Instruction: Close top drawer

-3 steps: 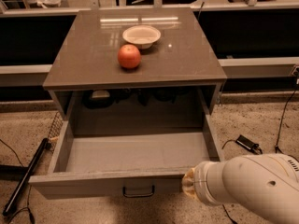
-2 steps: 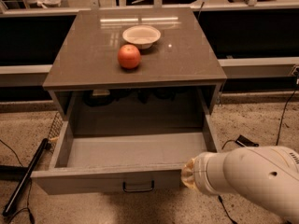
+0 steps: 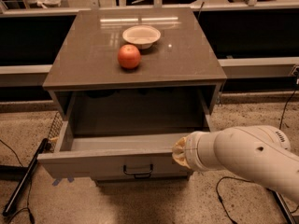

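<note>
The top drawer (image 3: 93, 164) of the grey-brown cabinet (image 3: 93, 64) stands partly open. A narrow strip of its plain grey inside (image 3: 121, 142) shows. A small dark bar handle (image 3: 138, 170) sits at the centre of its front panel. My gripper (image 3: 179, 149) is at the end of the white arm (image 3: 243, 155), up against the right end of the drawer's front, at its top edge. The arm's bulk covers that corner of the drawer.
A red-orange fruit (image 3: 129, 56) and a white bowl (image 3: 141, 35) rest on the cabinet top. A black bar (image 3: 23, 181) and cables (image 3: 224, 195) lie on the speckled floor to the left and right. A low ledge (image 3: 261, 64) runs behind the cabinet.
The drawer has slid inward, so much less of its inside shows. My arm and gripper have moved in toward the cabinet along with the drawer front.
</note>
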Motion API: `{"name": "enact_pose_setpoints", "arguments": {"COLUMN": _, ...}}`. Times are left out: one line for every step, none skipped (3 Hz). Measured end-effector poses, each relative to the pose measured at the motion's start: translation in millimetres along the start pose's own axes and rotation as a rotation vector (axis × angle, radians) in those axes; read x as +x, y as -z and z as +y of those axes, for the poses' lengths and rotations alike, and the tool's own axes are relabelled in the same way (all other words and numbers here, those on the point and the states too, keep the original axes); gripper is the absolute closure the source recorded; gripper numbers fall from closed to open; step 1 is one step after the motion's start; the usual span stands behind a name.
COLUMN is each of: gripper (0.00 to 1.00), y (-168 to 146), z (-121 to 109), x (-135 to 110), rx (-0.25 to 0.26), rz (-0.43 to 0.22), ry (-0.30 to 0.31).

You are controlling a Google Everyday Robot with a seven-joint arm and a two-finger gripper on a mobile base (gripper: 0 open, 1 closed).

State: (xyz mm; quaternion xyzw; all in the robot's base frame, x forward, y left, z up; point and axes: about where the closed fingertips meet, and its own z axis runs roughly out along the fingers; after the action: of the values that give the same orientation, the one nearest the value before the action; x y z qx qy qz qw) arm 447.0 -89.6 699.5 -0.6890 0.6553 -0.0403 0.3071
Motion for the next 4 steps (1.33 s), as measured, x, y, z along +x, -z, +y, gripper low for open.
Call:
{"name": "enact_pose_setpoints", "arguments": {"gripper": 1.00, "y": 0, "z": 0, "x": 0, "rx": 0.000, "rz": 0.000, "ry": 0.000}}
{"name": "enact_pose_setpoints", "arguments": {"gripper": 1.00, "y": 2, "z": 2, "x": 3, "rx": -0.001, "rz": 0.021, "ry": -0.007}}
{"name": "enact_pose_setpoints", "arguments": {"gripper": 1.00, "y": 10, "z": 9, "x": 10, "rx": -0.014, "rz": 0.064, "ry": -0.027}}
{"name": "enact_pose_setpoints", "arguments": {"gripper": 1.00, "y": 7, "z": 26, "x": 22, "rx": -0.053, "rz": 0.109, "ry": -0.055}}
